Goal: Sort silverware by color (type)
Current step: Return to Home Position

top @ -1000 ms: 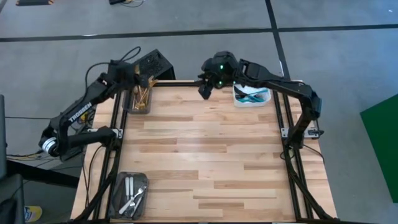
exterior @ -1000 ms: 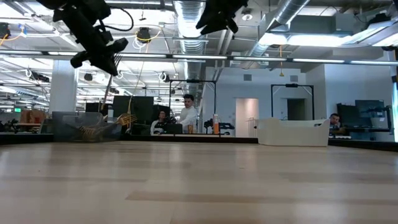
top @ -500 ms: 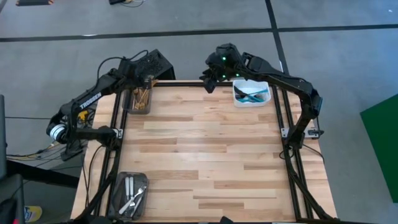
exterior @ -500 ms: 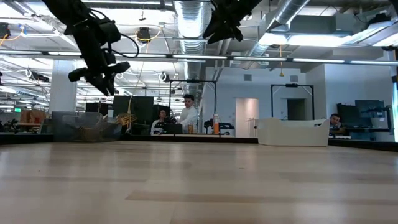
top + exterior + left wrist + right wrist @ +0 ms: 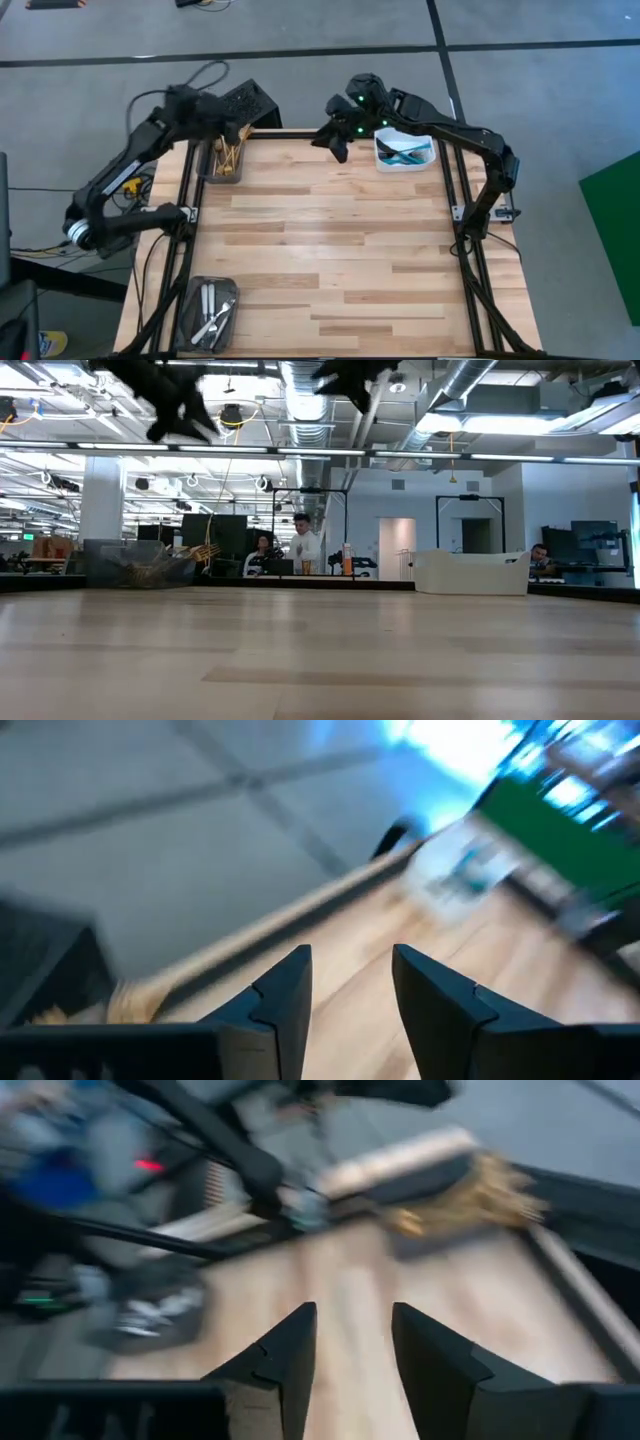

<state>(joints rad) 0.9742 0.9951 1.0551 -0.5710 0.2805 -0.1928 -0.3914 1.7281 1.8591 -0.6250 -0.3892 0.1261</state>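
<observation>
The silverware lies sorted in three containers. Gold pieces (image 5: 227, 155) fill a dark tray (image 5: 208, 172) at the far left corner. Blue-handled pieces (image 5: 404, 152) lie in a white bin (image 5: 383, 160) at the far right. Silver pieces (image 5: 212, 312) rest in a dark tray (image 5: 196, 290) at the near left corner. My left gripper (image 5: 228, 122) hangs high over the far end of the gold tray, open with nothing between its fingers (image 5: 285, 995). My right gripper (image 5: 335, 143) hovers left of the white bin, also open and empty (image 5: 352, 1350).
A black box (image 5: 250, 102) sits just beyond the table's far left corner, next to my left gripper. Black frame rails (image 5: 455, 215) run along both sides of the wooden table (image 5: 330, 240). People sit in the room behind (image 5: 300, 545).
My left gripper dipped toward the gold tray, then rose well above it. My right gripper stayed high near the white bin and turned slightly.
</observation>
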